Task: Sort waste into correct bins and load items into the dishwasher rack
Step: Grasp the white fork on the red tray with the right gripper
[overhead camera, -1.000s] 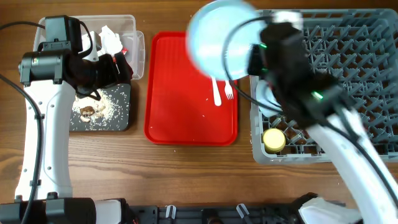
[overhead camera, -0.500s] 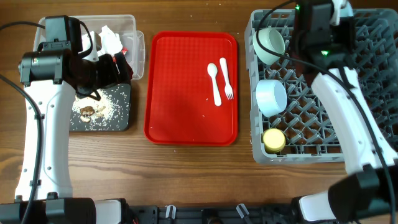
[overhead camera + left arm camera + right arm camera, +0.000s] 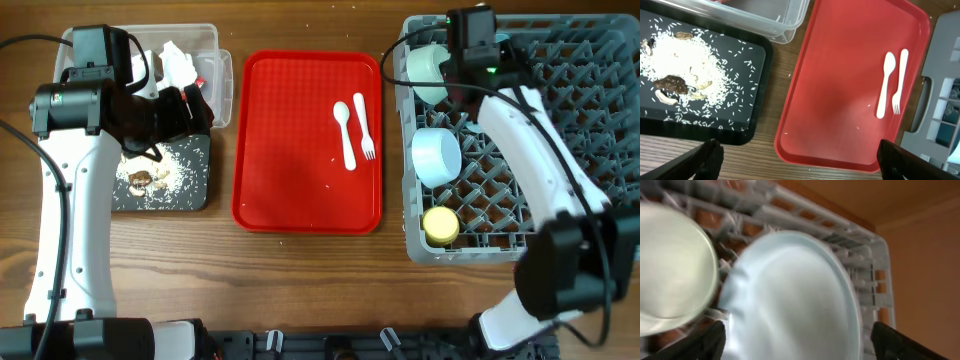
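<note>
My right gripper (image 3: pixel 472 45) hangs open over the far left corner of the grey dishwasher rack (image 3: pixel 590 150). The pale blue plate (image 3: pixel 795 295) stands on edge there, between and just beyond the spread fingertips (image 3: pixel 707 340), next to the green-white bowl (image 3: pixel 670 265). A blue bowl (image 3: pixel 437 155) and a yellow cup (image 3: pixel 440 225) also sit in the rack. On the red tray (image 3: pixel 290 150) lie a white spoon (image 3: pixel 343 125) and fork (image 3: pixel 363 125). My left gripper (image 3: pixel 802 165) is open and empty above the table, between the tray and the black tub (image 3: pixel 195 195).
The black tub holds rice grains with brown bits (image 3: pixel 685 65). Behind it stands the clear tub (image 3: pixel 215 45) with a crumpled white napkin (image 3: pixel 172 55) inside. The left arm hangs over both tubs. A few stray grains dot the tray.
The right arm carried the plate from above the tray to the rack's far left corner, then its jaws opened and let the plate go. The left arm stayed still.
</note>
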`<state>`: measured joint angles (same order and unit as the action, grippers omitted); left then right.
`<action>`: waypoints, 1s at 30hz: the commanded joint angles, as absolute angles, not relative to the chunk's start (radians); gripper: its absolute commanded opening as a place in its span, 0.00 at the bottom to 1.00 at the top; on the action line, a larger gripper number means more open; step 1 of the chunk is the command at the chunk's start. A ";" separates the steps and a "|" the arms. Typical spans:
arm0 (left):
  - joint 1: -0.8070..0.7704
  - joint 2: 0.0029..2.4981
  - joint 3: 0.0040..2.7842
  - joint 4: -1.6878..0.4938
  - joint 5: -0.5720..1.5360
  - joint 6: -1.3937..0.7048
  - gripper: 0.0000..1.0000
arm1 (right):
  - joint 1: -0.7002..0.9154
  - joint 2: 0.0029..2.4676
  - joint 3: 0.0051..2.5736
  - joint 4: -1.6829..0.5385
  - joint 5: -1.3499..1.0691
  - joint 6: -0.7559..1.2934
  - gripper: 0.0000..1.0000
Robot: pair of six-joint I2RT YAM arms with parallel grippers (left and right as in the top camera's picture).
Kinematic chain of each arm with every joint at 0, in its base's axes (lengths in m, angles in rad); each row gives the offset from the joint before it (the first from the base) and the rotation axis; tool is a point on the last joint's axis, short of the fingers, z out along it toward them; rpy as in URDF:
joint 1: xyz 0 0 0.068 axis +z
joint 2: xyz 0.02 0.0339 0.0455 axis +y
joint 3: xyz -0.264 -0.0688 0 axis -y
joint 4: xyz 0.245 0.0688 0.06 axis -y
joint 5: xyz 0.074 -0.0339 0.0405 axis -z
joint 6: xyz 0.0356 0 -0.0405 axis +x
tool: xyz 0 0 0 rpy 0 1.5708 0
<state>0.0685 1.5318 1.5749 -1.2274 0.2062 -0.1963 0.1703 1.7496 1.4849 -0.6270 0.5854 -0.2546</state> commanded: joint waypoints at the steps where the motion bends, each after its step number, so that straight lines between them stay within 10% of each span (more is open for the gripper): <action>1: 0.073 1.532 1.581 -1.224 0.208 -0.194 1.00 | 0.173 1.535 1.521 -0.675 0.232 -0.048 1.00; 7: 0.073 1.532 1.581 -1.224 0.207 -0.194 1.00 | 0.179 1.464 1.493 -0.642 -0.290 0.236 0.92; 12: 0.073 1.532 1.581 -1.224 0.207 -0.194 1.00 | 0.363 1.731 1.481 -0.629 -0.152 0.298 0.63; 30: 0.073 1.532 1.581 -1.224 0.207 -0.194 1.00 | 0.457 2.108 1.481 -0.575 0.221 0.328 0.47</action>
